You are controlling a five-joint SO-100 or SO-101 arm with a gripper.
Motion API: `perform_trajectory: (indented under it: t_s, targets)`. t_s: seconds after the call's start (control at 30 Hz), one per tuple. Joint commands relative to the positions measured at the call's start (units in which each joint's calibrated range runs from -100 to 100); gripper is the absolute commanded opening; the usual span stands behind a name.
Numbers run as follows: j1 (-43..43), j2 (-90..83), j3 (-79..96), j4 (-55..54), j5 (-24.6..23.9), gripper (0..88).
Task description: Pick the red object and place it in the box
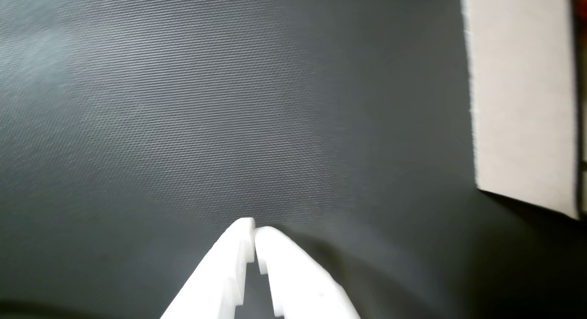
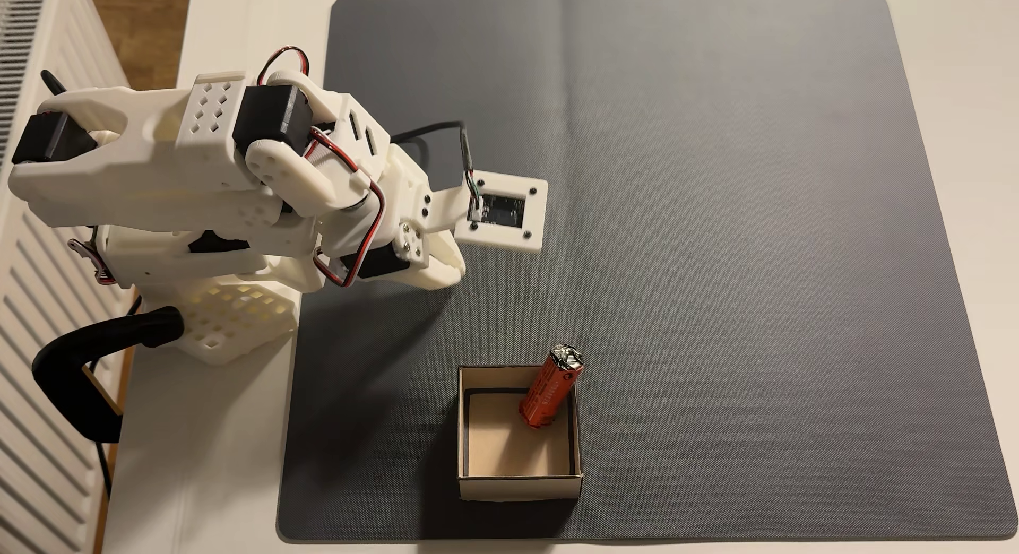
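tool: white two-finger tool (image 1: 255, 232) enters the wrist view from the bottom edge; fingertips pressed together, nothing between them; hangs over bare mat, well apart from the box
tool, fixed view: tucked under the folded arm (image 2: 220, 163) near the base; its tip shows at about (image 2: 449, 270), above the mat's left part
mat: dark grey textured mat (image 2: 717, 229) covers most of the white counter (image 2: 220, 449); no other objects on it apart from the box and its load
box: pale cardboard box (image 2: 518, 485), open top, near the mat's lower edge in the fixed view; in the wrist view one outer wall of it shows at the right edge (image 1: 523, 103)
red object: orange-red roll (image 2: 546, 394) with crimped foil end; lower end inside the box, leaning tilted against the far-right corner; foil top pokes above the rim; a sliver of red at the wrist view's top right corner (image 1: 580, 0)
step: judging by layout, placement looks done; roll is in the box, tool empty and retracted
next move: likely nothing but settling at rest; if a flat lie is wanted, a nudge on the top end would be needed; risk there is tipping the light box
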Motion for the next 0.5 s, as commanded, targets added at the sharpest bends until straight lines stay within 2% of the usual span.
perform_trajectory:
  t_s: [0.0, 0.47]
  targets:
    - [-2.2, 0.7, 0.7, 0.8, -0.1, 0.7]
    - [-1.9, 0.6, 0.7, 0.8, 0.1, 0.7]
